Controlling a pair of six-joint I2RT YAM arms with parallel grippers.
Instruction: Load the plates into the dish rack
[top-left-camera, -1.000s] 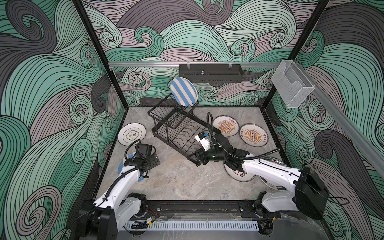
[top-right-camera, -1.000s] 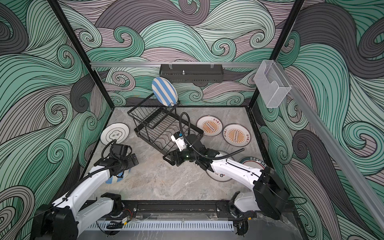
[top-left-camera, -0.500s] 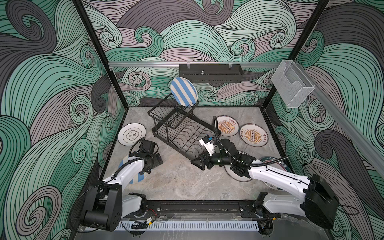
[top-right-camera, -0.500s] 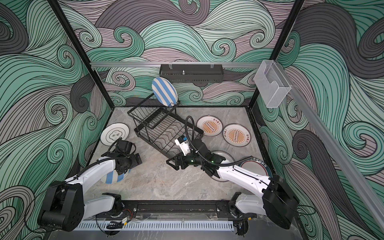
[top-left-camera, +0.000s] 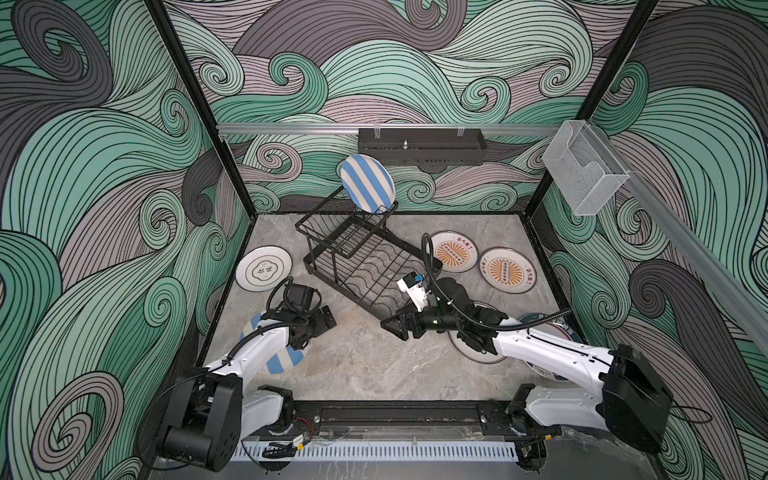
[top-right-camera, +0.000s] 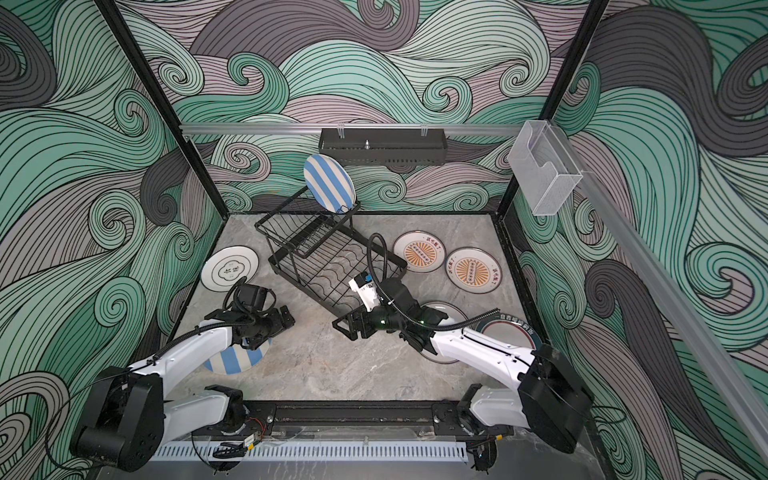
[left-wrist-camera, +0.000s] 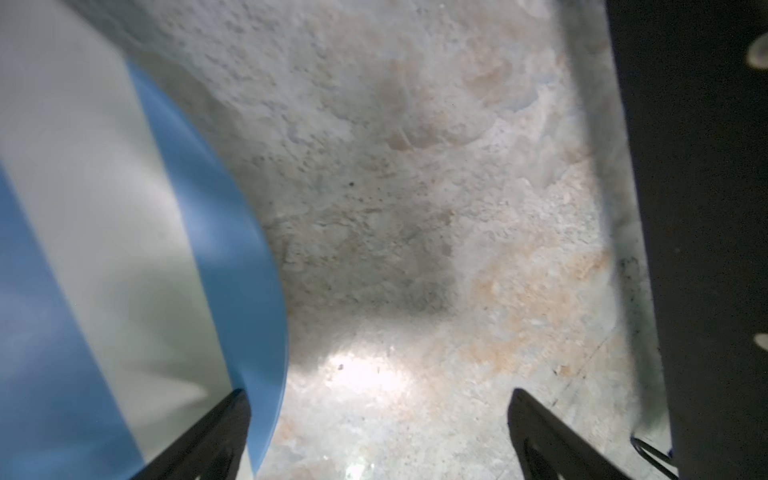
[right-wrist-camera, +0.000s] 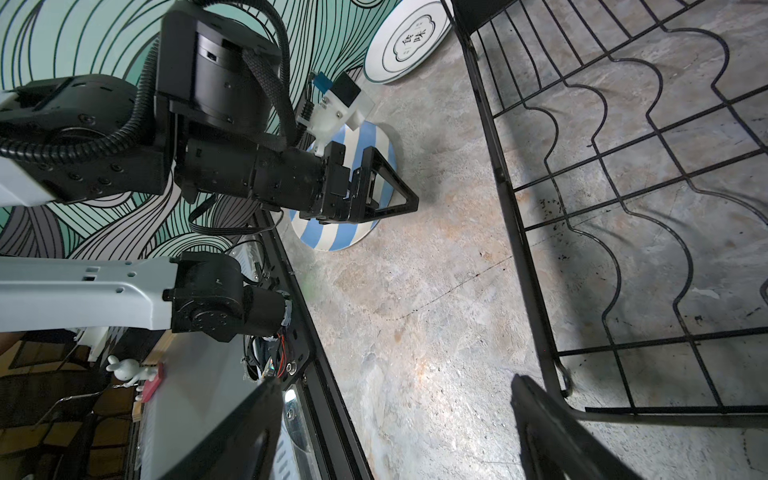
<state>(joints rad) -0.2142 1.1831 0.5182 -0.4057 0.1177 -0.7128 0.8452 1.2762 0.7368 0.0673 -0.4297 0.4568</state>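
Dish rack (top-left-camera: 309, 266) sits diag. on the marble table (top-left-camera: 365, 370), back-centre in both top views. One upright striped plate (top-left-camera: 367, 183), blue/cream, stands on edge at the far end of the raised basket tier. Other plates lie flat on the table: emblem plate (top-left-camera: 264, 268) left of the rack, near the left wall; sunburst plate (top-left-camera: 453, 251) just beside the rack's right side, w/ a second sunburst plate (top-left-camera: 507, 270) next to it; flat striped plate (top-left-camera: 286, 359) front left, partly under the L arm; grey-rim plate (top-left-camera: 478, 353) and teal-rim plate (top-right-camera: 509, 332) front right, mostly hidden by the R arm. L gripper (left-wrist-camera: 378, 415): jaws spread wide, nothing btwn them, low over bare table at the rim of the flat striped plate. L wrist view shows one fingertip (left-wrist-camera: 232, 411) over the plate's blue edge; can't tell if it touches. R gripper (right-wrist-camera: 395, 399): jaws spread wide too, holding nothing, reaching left across the middle, just beside the rack's near corner. One of its fingers (right-wrist-camera: 536, 415) is close to the corner rail, contact unclear. Black perforated tray (top-left-camera: 422, 145) hangs on the back-wall rail; clear box (top-left-camera: 582, 174) hangs on the right-wall rail.
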